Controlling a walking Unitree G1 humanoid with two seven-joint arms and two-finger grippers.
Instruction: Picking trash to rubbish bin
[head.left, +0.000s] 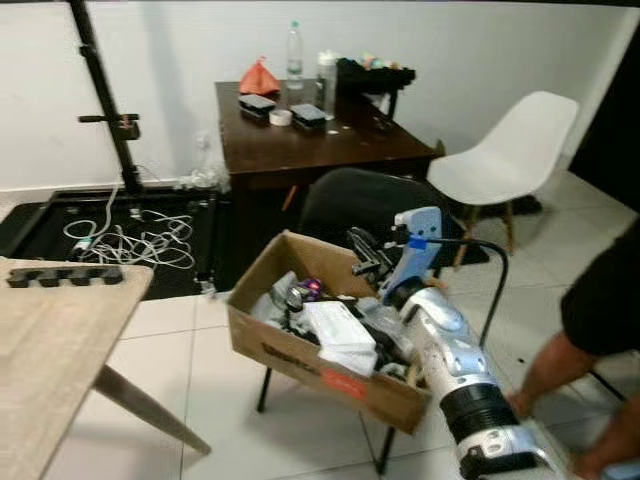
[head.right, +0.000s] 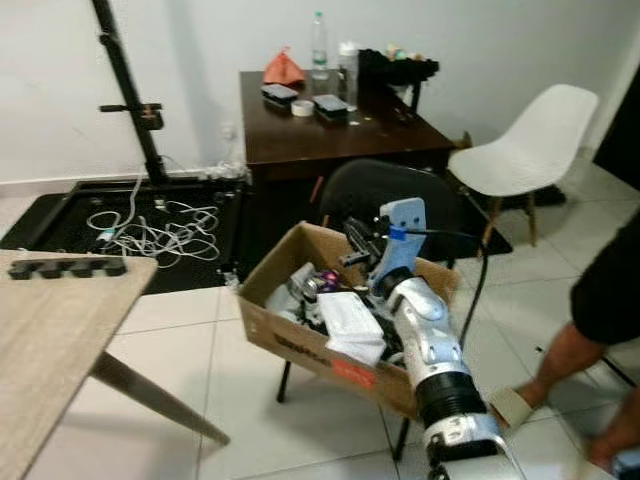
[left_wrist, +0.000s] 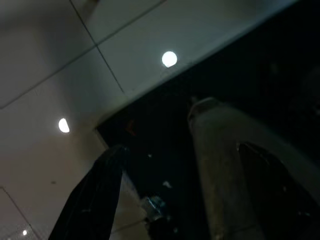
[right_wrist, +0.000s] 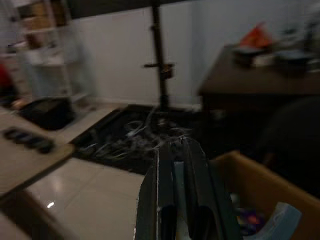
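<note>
Right gripper (head.right: 357, 243) hangs over the cardboard box (head.right: 300, 347) of trash, fingers pressed together, nothing in them. Red label (head.right: 351, 370) on the box, too blurry to read.

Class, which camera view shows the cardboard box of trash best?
The left eye view: the whole cardboard box and its contents are visible, with the right gripper above. The right eye view nearly matches. The right wrist view shows one blurred corner; the left wrist view is too dark to tell.

The person (head.left: 605, 300) is cut off at the edge. The box (head.left: 300, 360) hides most of the black chair (head.left: 360, 205). The right wrist view is blurry.
</note>
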